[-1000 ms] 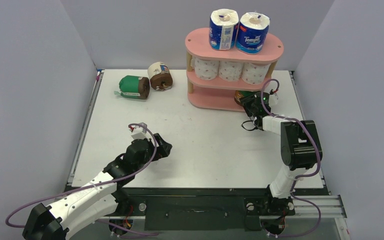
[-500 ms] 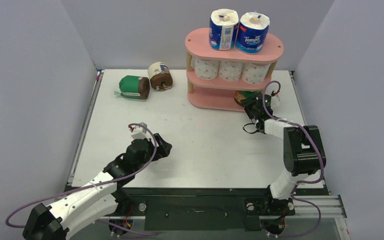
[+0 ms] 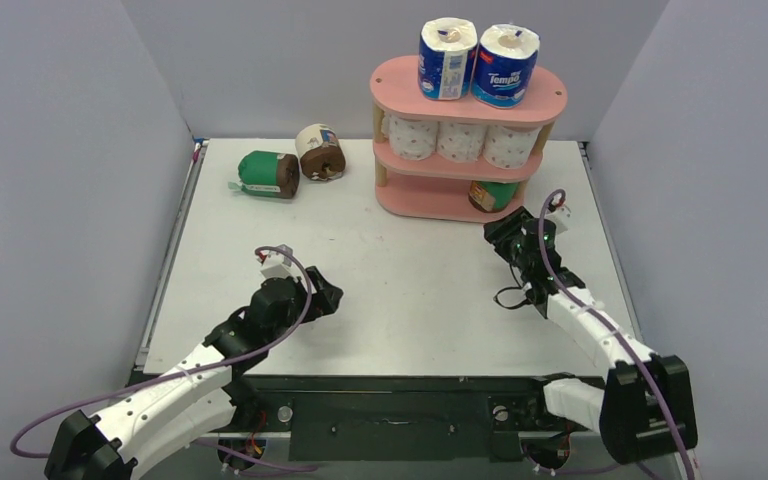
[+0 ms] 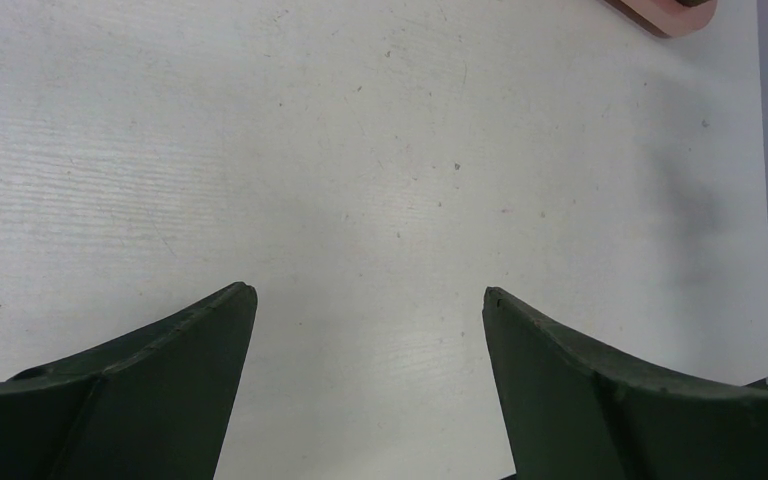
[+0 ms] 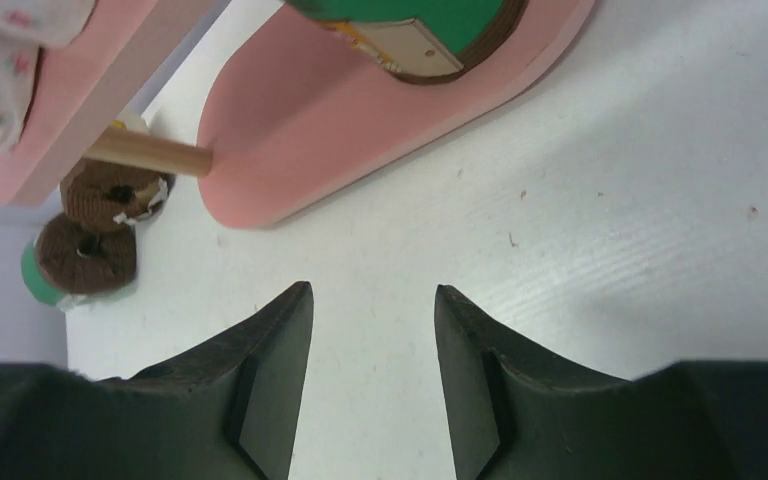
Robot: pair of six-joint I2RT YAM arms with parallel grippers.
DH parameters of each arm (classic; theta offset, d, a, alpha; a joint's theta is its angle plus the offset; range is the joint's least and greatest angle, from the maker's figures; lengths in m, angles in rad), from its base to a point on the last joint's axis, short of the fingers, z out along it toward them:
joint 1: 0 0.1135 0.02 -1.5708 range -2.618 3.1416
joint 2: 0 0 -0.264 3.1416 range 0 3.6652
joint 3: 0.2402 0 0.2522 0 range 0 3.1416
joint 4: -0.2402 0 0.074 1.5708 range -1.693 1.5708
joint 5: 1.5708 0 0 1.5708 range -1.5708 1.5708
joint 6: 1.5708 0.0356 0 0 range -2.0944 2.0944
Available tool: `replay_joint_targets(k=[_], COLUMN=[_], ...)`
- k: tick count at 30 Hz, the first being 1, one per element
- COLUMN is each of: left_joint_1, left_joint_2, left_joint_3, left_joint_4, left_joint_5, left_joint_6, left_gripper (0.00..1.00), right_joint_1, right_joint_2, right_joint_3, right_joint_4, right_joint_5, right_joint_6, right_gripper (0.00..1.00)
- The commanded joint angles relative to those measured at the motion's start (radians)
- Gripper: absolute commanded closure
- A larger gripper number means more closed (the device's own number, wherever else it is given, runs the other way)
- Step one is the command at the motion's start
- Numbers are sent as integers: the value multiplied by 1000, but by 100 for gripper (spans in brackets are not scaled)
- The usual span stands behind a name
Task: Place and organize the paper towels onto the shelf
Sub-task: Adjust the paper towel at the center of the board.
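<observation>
The pink shelf [image 3: 400,76] stands at the back right. Two blue-white rolls [image 3: 447,58] stand on its top board, three white pink-dotted rolls [image 3: 460,141] fill the middle board, and a green-wrapped brown roll [image 3: 494,194] lies on the bottom board; that roll also shows in the right wrist view [image 5: 410,30]. A second green-wrapped roll [image 3: 268,173] and a cream-wrapped brown roll [image 3: 319,151] lie on the table at the back left. My right gripper [image 3: 501,231] is open and empty just in front of the shelf's bottom board [image 5: 300,140]. My left gripper [image 3: 328,296] is open and empty over the bare table.
Grey walls enclose the white table [image 3: 400,290] on three sides. The two loose rolls show small at the left of the right wrist view [image 5: 90,235]. A wooden post [image 5: 150,153] of the shelf lies near them.
My right gripper has drawn back from the shelf's bottom tier toward the near side, leaving the green-wrapped roll on the bottom board. The left arm has not moved.
</observation>
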Motion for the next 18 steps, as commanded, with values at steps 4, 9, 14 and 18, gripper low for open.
replay_joint_targets(k=[4, 9, 14, 18], left_joint_1=[29, 104, 320, 502], left_joint_2=[9, 91, 217, 326], left_joint_3=[144, 257, 363, 410], left_joint_4=[-57, -123, -109, -34], left_joint_5=[-36, -29, 124, 265], left_joint_6=[18, 23, -29, -118], left_gripper=[14, 3, 3, 3], right_joint_1=[282, 420, 491, 524], right_joint_2=[-310, -415, -429, -439], right_joint_3=[-25, -60, -126, -176], right_joint_4=[-273, -340, -318, -292], right_joint_5=[279, 411, 423, 422], right_joint_6=[-260, -280, -237, -209], right_gripper=[53, 47, 32, 18])
